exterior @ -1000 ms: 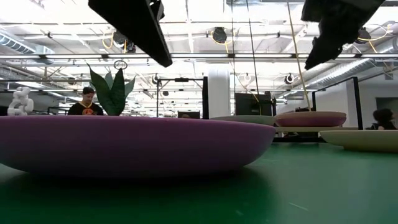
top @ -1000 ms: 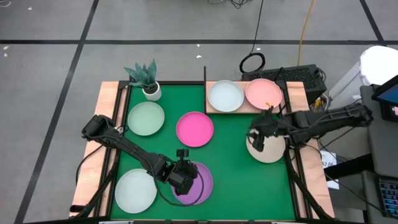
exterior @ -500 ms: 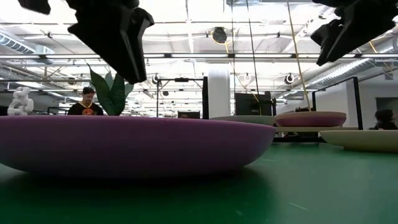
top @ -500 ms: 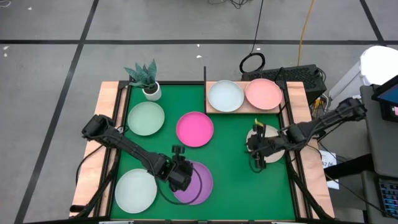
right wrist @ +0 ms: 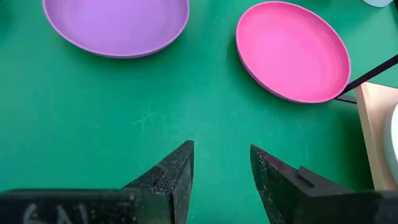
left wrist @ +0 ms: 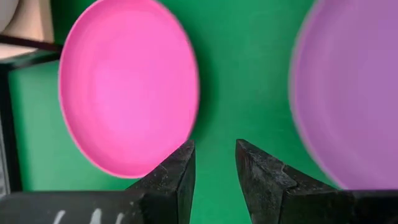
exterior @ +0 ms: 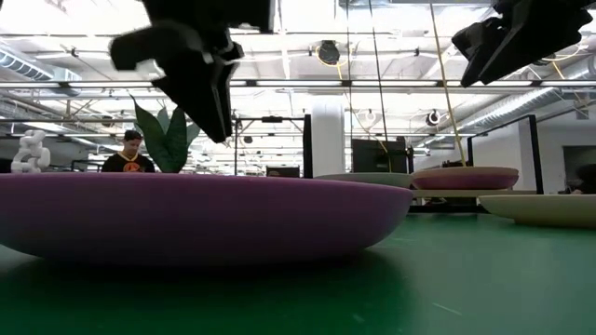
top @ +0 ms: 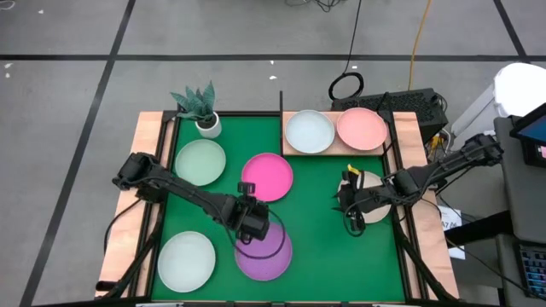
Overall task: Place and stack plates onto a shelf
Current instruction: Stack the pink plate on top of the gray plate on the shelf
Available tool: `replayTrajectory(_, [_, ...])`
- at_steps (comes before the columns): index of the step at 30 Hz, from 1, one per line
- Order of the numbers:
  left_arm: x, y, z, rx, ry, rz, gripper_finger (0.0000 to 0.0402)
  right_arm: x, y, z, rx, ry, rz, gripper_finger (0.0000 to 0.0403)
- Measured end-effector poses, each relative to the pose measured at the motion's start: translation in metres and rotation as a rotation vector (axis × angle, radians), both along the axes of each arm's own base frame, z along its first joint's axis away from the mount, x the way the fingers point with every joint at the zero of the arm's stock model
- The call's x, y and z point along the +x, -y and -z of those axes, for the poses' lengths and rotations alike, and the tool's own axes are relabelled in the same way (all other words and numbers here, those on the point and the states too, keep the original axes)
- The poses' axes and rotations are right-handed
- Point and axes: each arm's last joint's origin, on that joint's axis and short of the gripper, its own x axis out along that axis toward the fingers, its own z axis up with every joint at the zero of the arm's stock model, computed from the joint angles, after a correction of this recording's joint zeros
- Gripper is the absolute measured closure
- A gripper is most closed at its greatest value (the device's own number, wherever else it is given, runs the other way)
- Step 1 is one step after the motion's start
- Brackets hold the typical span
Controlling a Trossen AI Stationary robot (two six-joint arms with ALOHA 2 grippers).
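The plates are spread over the green mat [top: 316, 183] and the shelf [top: 334, 150], which is seen at about one o'clock from the mat's centre in the high view. Two plates lie side by side on the shelf: a pale plate [top: 309, 131] and, at its three o'clock, a salmon plate [top: 362, 128]. A hot pink plate [top: 267, 176] lies near the mat's middle, with a pale mint plate [top: 200, 162] at its nine o'clock. A purple plate [top: 264, 251] is found at six o'clock from the pink one, and another pale plate [top: 186, 261] lies at nine o'clock from the purple one. A beige plate [top: 372, 203] is partly covered by the right arm at the mat's three o'clock edge.

The left gripper [top: 252, 223] is held above the mat between the pink and purple plates; in its wrist view the fingers [left wrist: 176, 177] are seen slightly parted, with nothing between them. The right gripper [top: 348, 207] hangs over the mat just beside the beige plate, at its nine o'clock; its fingers [right wrist: 172, 174] are spread apart and empty.

A potted plant [top: 199, 107] stands at the mat's eleven o'clock corner.
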Motion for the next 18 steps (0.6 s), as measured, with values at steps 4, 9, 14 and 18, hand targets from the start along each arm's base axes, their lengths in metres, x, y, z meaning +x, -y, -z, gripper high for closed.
replayTrajectory(4, [0.0, -0.014, 0.001, 0.017, -0.037, -0.04, 0.0282, 0.0, 0.0, 0.0, 0.0, -0.002, 0.0, 0.0261])
replayTrajectory(9, [-0.009, -0.027, 0.011, 0.035, -0.114, -0.136, 0.0282, 0.0, 0.0, 0.0, 0.029, 0.0, 0.028, 0.0261])
replayTrajectory(14, [-0.023, -0.041, 0.019, 0.067, -0.204, -0.287, 0.0282, 0.0, 0.0, 0.0, 0.077, 0.0, 0.077, 0.0261])
replayTrajectory(18, [-0.036, -0.051, 0.023, 0.112, -0.281, -0.422, 0.0282, 0.0, 0.0, 0.0, 0.083, 0.003, 0.082, 0.0261])
